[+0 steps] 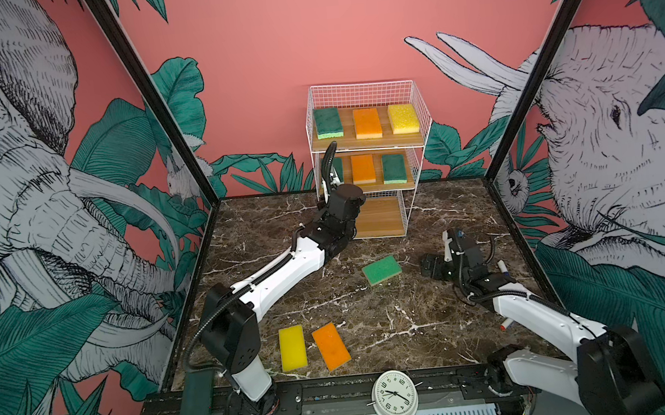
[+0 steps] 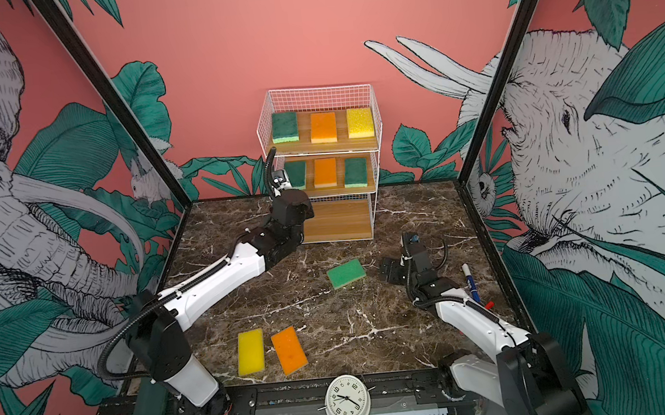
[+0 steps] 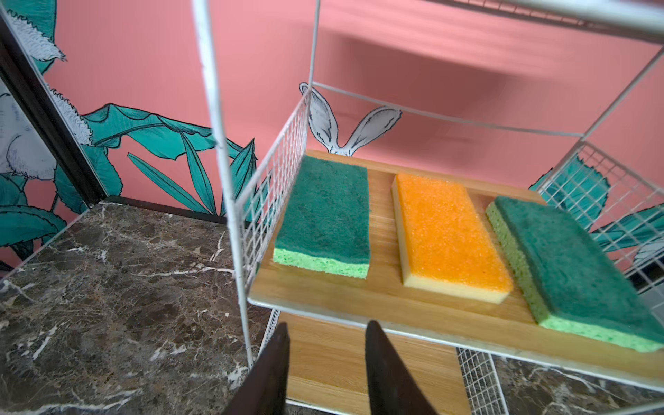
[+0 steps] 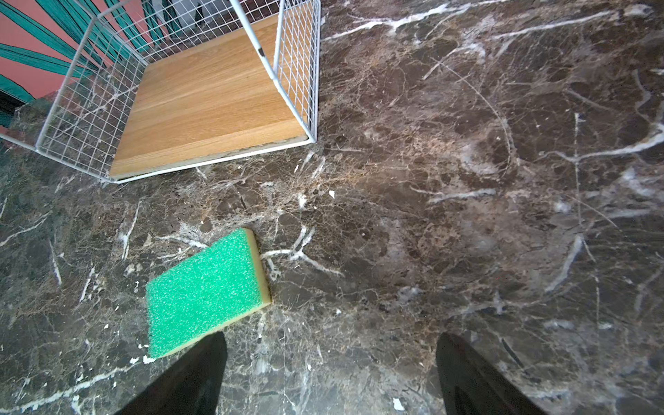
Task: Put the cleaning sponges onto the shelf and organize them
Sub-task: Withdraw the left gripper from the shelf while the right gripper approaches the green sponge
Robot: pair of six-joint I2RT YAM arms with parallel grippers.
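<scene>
- White wire shelf (image 1: 366, 142) with three wooden boards, standing at the back of the brown marble table (image 1: 416, 312).
- Top board, left to right in both top views: top green sponge (image 1: 328, 122), top orange sponge (image 1: 367, 123), top yellow sponge (image 1: 403, 117). All lie flat and apart.
- Middle board, same order: left green sponge (image 3: 325, 215), middle orange sponge (image 3: 449, 233), right green sponge (image 3: 571, 262), scouring faces up, none touching.
- Pale green sponge (image 1: 381, 269): flat and askew on the table, mid-table in front of the shelf.
- Loose yellow sponge (image 1: 292, 347) and loose orange sponge (image 1: 331, 346): side by side near the table's front edge, just apart.
- Left gripper (image 3: 327, 323): just before the middle board's front edge, at its left end. Its fingers are parted by a clear gap and grip nothing.
- Right gripper (image 4: 331, 336): low over bare marble, fingers spread wide with nothing between them. The pale green sponge lies just beside one finger.
- Marker pen (image 2: 470, 278): on the table beside the right arm.
- Alarm clock (image 1: 394, 396): on the front rail.
</scene>
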